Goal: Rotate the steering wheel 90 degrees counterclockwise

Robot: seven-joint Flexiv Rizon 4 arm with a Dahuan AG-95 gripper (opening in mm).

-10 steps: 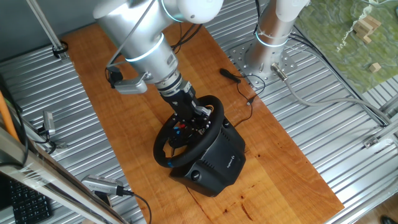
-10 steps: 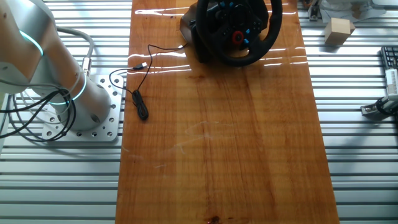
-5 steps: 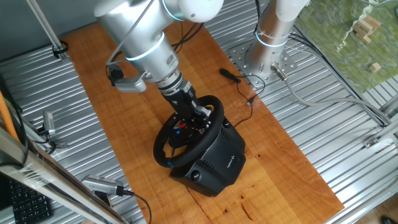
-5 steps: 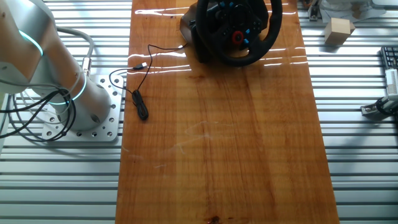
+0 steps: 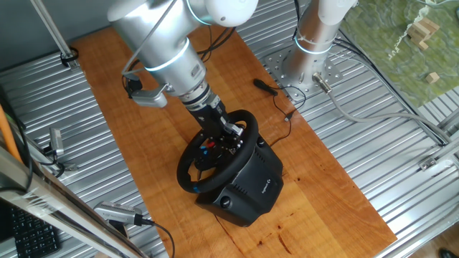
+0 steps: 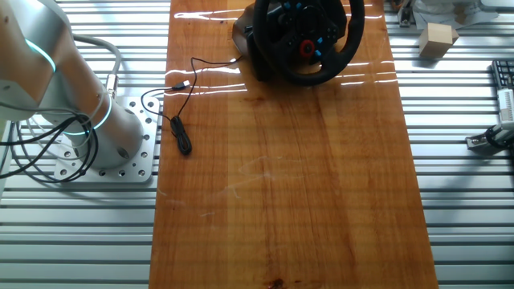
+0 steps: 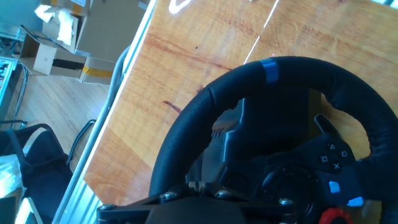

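Note:
The steering wheel (image 5: 215, 154) is a black round wheel with red and blue hub buttons, tilted on a boxy black base (image 5: 247, 188) on the wooden tabletop. It also shows at the top edge of the other fixed view (image 6: 309, 40). In the hand view its rim (image 7: 205, 112) fills the frame, with a blue mark (image 7: 268, 70) at the top. My gripper (image 5: 226, 133) reaches down inside the rim's far part, by the hub. In the hand view its fingertips (image 7: 198, 185) stand close together against the wheel, just inside the rim, with nothing thick between them.
The arm's square base plate (image 5: 301, 68) stands at the table's far right. A thin black cable with a plug (image 6: 183, 136) lies on the wood beside it. A small wooden block (image 6: 438, 38) and metal rails flank the board. The keyboard's edge (image 6: 504, 80) shows at the right.
The arm's wrist has not moved. The wheel has not visibly turned.

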